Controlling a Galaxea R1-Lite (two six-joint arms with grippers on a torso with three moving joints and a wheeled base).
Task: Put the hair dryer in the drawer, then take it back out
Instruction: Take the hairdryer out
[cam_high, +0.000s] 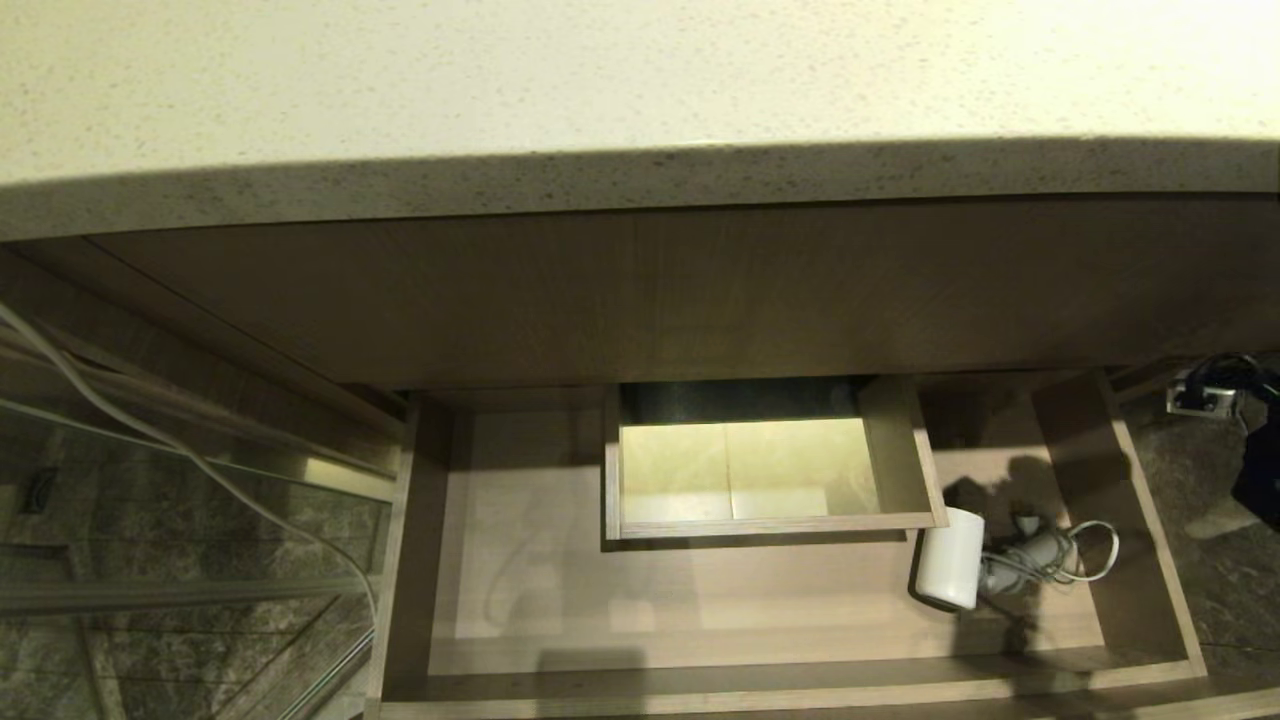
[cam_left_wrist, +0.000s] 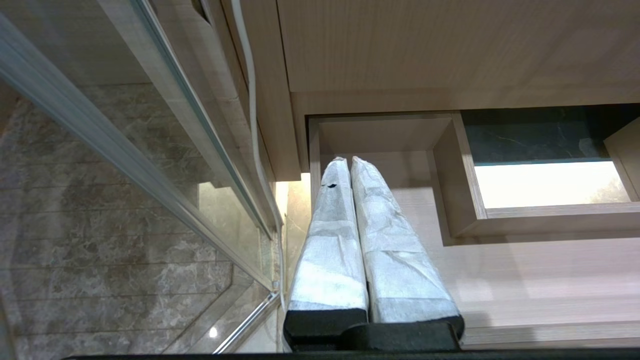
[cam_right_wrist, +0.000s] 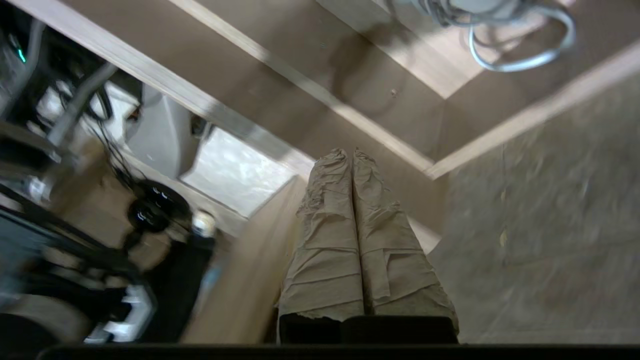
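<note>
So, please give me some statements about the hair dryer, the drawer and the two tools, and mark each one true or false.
1. The hair dryer lies inside the open drawer. True.
2. The right tool grips the hair dryer. False: it is shut on nothing.
3. The left tool is shut. True.
4. The hair dryer lies at the drawer's left end. False: it lies at the right end.
5. A white cord is at its handle. True.

Hair dryer lying in the open drawer

We see the small white hair dryer (cam_high: 950, 572) on its side at the drawer's (cam_high: 700, 600) right end, its cord-wound handle toward the right wall, just beside the boxed notch in the wide, shallow wood-grain drawer.
</note>
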